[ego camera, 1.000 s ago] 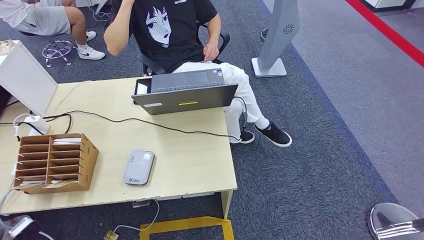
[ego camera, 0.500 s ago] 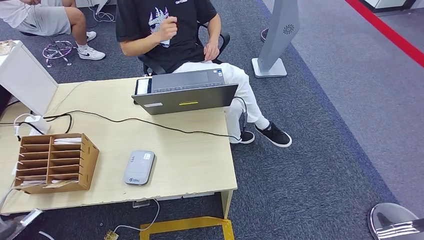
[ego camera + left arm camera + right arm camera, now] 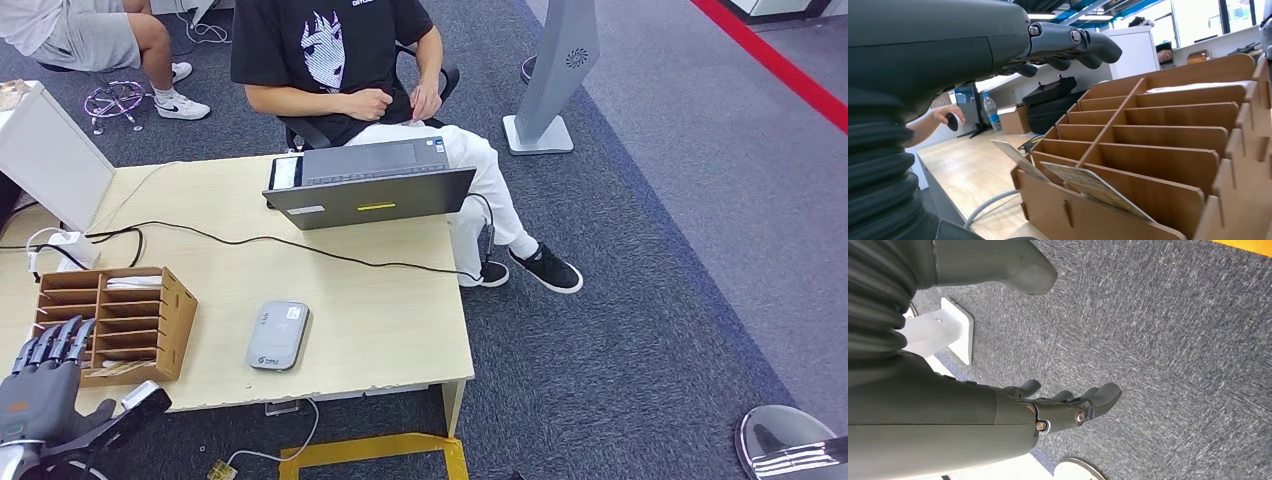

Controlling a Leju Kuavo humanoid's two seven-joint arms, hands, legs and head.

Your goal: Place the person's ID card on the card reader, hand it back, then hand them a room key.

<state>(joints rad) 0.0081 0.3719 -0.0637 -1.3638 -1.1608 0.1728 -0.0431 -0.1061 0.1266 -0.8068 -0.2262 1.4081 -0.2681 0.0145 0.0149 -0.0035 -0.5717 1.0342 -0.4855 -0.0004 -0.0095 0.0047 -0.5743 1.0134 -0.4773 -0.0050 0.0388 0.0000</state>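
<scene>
A laptop (image 3: pixel 375 185) sits open at the bench's (image 3: pixel 380 330) far edge, a black cable (image 3: pixel 300 243) trailing beside it.

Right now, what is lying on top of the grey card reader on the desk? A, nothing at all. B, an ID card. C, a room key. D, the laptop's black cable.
A: in the head view the card reader lies bare on the desk, the black cable runs well clear of it, and the left hand, holding nothing, is beside the wooden card rack.
</scene>
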